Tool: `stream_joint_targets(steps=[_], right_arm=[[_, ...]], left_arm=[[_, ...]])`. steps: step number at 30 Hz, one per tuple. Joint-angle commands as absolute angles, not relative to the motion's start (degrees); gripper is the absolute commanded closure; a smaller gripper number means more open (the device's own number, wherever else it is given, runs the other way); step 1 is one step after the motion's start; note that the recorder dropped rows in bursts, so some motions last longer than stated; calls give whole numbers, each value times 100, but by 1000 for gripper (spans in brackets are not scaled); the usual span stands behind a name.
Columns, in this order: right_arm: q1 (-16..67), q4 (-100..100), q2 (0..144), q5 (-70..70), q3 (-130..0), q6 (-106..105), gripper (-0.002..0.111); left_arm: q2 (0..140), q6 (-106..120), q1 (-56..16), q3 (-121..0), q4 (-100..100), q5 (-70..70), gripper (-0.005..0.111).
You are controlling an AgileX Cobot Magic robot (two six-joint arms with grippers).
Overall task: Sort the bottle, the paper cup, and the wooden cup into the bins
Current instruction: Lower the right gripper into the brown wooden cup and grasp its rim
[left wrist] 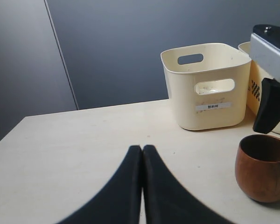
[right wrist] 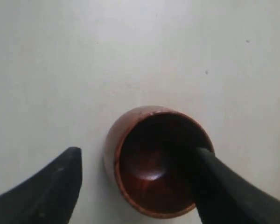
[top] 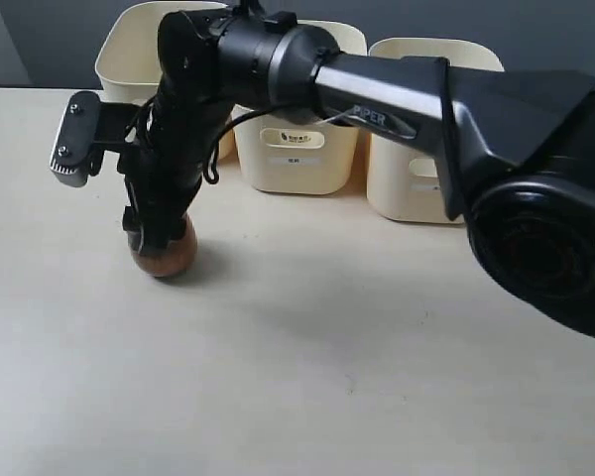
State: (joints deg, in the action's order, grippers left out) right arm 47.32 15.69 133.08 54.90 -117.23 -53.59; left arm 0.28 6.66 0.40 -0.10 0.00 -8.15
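My right pincer [right wrist: 135,186] gapes wide astride the rim of the rounded reddish-brown wooden cup [right wrist: 156,161], upright, mouth up on the pale table [top: 377,377], open room all round.

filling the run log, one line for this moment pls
right gripper: open over wooden cup | left gripper: shut, empty | bins: behind

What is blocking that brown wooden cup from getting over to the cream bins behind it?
Nothing visible. The rounded reddish-brown wooden cup stands upright on the pale table, with bare tabletop between it and the three cream plastic bins. The right end effector straddles its rim, one finger inside.
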Motion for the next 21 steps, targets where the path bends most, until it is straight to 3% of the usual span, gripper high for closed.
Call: stream_joint_targets(steps=[1, 15, 17, 19, 21], right_arm=[[4737, 1568, 13455, 5401, -11736, -5401, 44], [4737, 1721, 13838, 5185, -11736, -5401, 46], [4737, 1695, 13899, 5185, -11736, -5401, 54], [4737, 1658, 13939, 5201, -11736, -5401, 69], [4737, 1587, 13939, 5201, -11736, -5401, 98]], left_arm=[[0, 658, 43, 0, 0, -775, 107], [0, 658, 43, 0, 0, -775, 107], [0, 658, 43, 0, 0, -775, 107], [0, 658, 43, 0, 0, -775, 107], [0, 658, 43, 0, 0, -775, 107]])
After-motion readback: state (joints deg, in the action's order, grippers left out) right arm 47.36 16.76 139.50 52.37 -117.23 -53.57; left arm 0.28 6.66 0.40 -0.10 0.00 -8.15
